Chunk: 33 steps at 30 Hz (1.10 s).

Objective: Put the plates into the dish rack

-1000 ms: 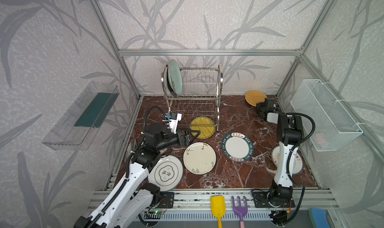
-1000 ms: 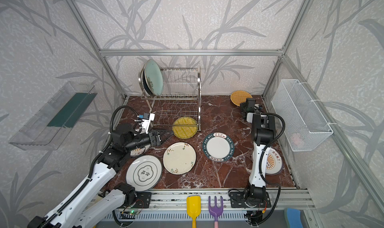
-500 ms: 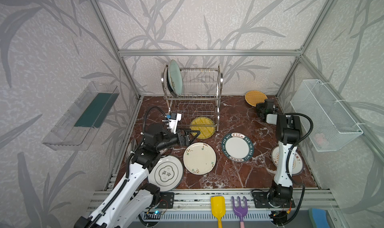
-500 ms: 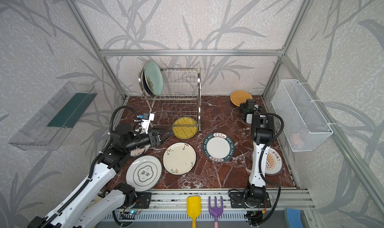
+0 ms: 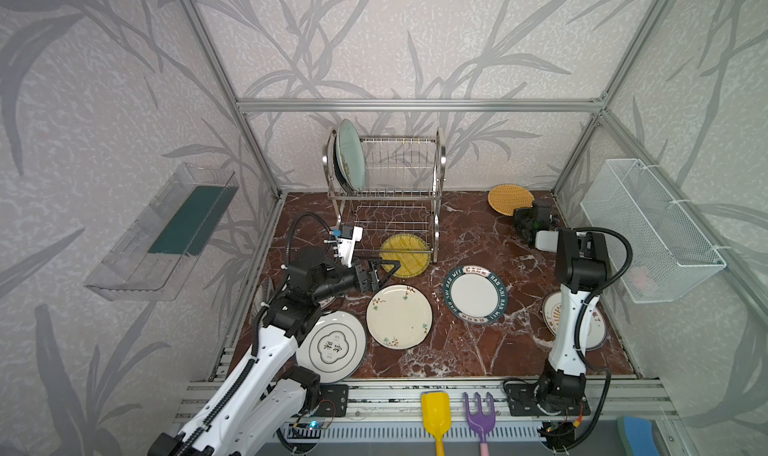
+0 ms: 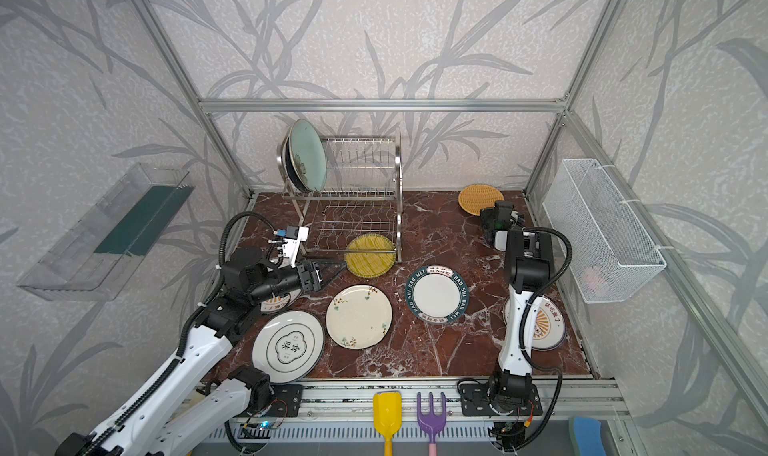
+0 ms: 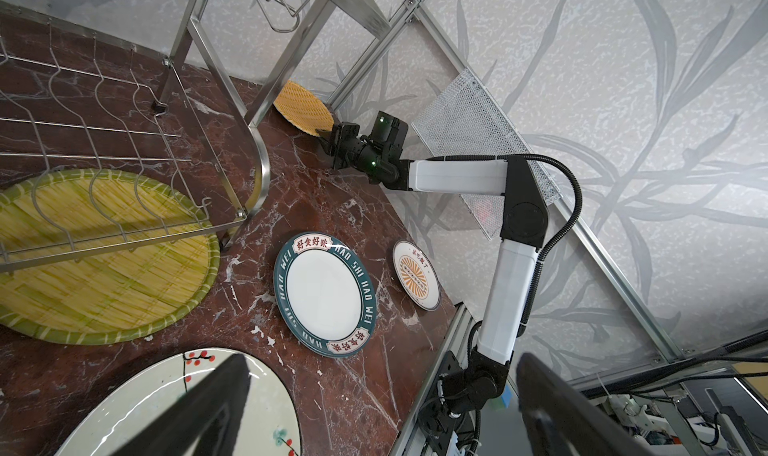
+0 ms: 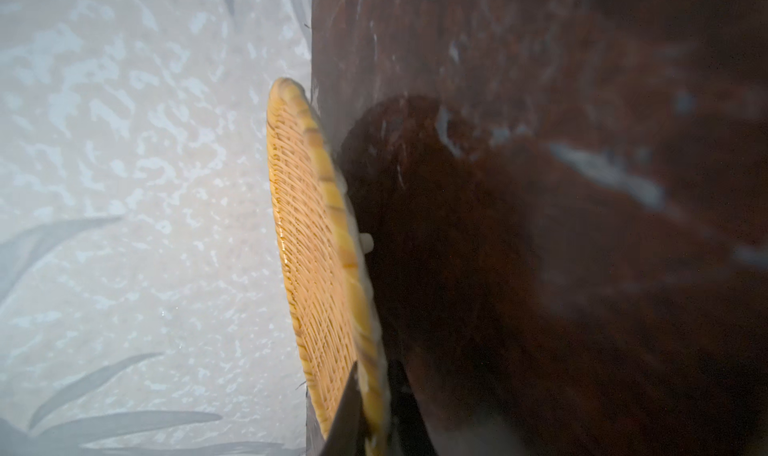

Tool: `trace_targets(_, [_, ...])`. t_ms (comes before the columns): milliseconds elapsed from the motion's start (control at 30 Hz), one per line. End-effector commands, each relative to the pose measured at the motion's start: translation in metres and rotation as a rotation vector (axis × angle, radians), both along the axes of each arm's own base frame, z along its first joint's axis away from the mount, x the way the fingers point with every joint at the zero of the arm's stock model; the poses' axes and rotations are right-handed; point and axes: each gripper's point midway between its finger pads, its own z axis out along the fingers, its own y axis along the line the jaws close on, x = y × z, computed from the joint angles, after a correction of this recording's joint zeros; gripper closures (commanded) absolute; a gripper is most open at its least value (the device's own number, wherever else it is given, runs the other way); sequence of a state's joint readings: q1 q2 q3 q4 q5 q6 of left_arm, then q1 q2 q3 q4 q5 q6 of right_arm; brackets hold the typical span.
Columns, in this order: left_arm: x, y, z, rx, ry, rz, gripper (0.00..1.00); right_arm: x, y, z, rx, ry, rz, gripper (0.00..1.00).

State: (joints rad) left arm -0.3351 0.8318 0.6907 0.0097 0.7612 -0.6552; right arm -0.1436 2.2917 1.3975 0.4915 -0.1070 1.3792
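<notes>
Dish rack (image 5: 384, 192): upper-tier slots right of the pale teal plate (image 5: 351, 159) stand open from above. The lower tier's front rail crosses over the yellow striped plate (image 5: 405, 254), barring a straight lift, and the left gripper (image 5: 390, 268) has its fingers spread wide high above the table. Bare surface (image 5: 469, 225) between the rack's right legs and the orange woven plate (image 5: 510, 198) leaves a clear lane; that plate is hemmed by the back wall (image 5: 519, 151) and the right gripper (image 8: 374, 408) pinched on its rim. Front surface crowded: cream floral plate (image 5: 399, 316), teal-rimmed plate (image 5: 475, 294) and character plate (image 5: 332, 346) lie flat with narrow gaps between.
</notes>
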Motion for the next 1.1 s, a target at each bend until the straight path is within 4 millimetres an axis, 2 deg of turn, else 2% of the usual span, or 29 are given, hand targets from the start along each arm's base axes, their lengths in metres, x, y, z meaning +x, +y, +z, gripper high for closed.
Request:
trace_targets(0, [-0.002,0.002,0.006,-0.01,-0.026,0.002,0.01,-0.009,0.003,0.042,-0.037,-0.052,0.043,1.0])
trace_targets(67, [-0.001,0.002,0.006,-0.01,-0.024,0.002,0.01,-0.014,0.008,0.06,-0.046,-0.087,0.067,1.0])
trace_targets(267, [0.0,0.004,0.006,-0.011,-0.026,0.012,0.01,-0.052,0.022,0.104,-0.071,-0.159,0.131,1.0])
trace_targets(367, [0.001,0.005,0.005,-0.011,-0.022,0.014,0.01,-0.079,0.03,0.122,-0.073,-0.185,0.152,1.0])
trace_targets(500, [0.004,0.006,0.004,-0.012,-0.013,0.022,0.01,-0.125,0.042,0.138,-0.072,-0.185,0.183,1.0])
trace_targets(700, [0.007,0.007,0.002,-0.008,-0.003,0.032,0.01,-0.187,0.065,0.147,-0.085,-0.188,0.28,1.0])
trace_targets(867, [0.008,0.008,-0.001,0.006,0.002,0.039,0.01,-0.234,0.084,0.14,-0.096,-0.156,0.371,1.0])
trace_targets(1067, [0.007,0.011,0.002,0.016,-0.016,0.046,0.01,-0.278,0.107,0.131,-0.135,-0.16,0.506,1.0])
